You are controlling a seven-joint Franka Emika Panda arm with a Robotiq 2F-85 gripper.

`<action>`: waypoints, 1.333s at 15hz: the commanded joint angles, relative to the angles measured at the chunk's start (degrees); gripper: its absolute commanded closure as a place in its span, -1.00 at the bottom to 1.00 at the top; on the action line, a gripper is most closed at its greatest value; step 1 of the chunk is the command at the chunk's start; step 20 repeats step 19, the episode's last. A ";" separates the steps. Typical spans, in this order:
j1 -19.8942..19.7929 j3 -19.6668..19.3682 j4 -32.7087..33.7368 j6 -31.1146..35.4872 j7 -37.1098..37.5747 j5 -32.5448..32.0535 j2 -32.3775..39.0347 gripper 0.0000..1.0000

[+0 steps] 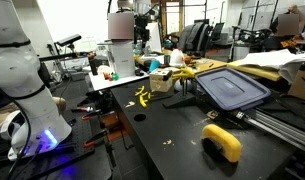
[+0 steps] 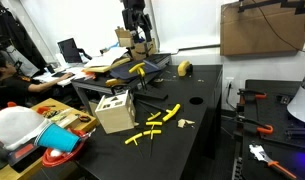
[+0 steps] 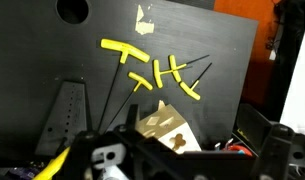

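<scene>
Several yellow T-handle hex keys (image 3: 152, 65) lie scattered on the black table (image 3: 222, 40), and both exterior views show them (image 1: 142, 97) (image 2: 162, 118). Beside them stands a small wooden box (image 3: 167, 125) (image 2: 115, 110) with cut-out shapes in its faces. My gripper (image 3: 182, 165) hangs high above the table (image 2: 137, 32), over the box and the keys. It is open, its dark fingers (image 3: 267, 140) stand wide apart, and nothing is between them. It touches nothing.
A blue-grey bin lid (image 1: 232, 88) and a yellow roll (image 1: 222, 142) lie on the table. A round hole (image 3: 74, 10) and a paper scrap (image 3: 142, 18) mark its far part. Red bowls (image 2: 60, 155) are stacked near one corner. Cluttered desks stand behind.
</scene>
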 commanded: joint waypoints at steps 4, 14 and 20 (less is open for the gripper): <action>1.21 -0.97 -7.89 -3.31 0.40 -1.07 -8.57 -1.00; 0.83 -2.44 -19.78 -2.33 1.94 -0.81 -20.19 -1.00; 1.12 -2.92 -18.99 -2.52 1.30 -0.35 -19.34 -1.00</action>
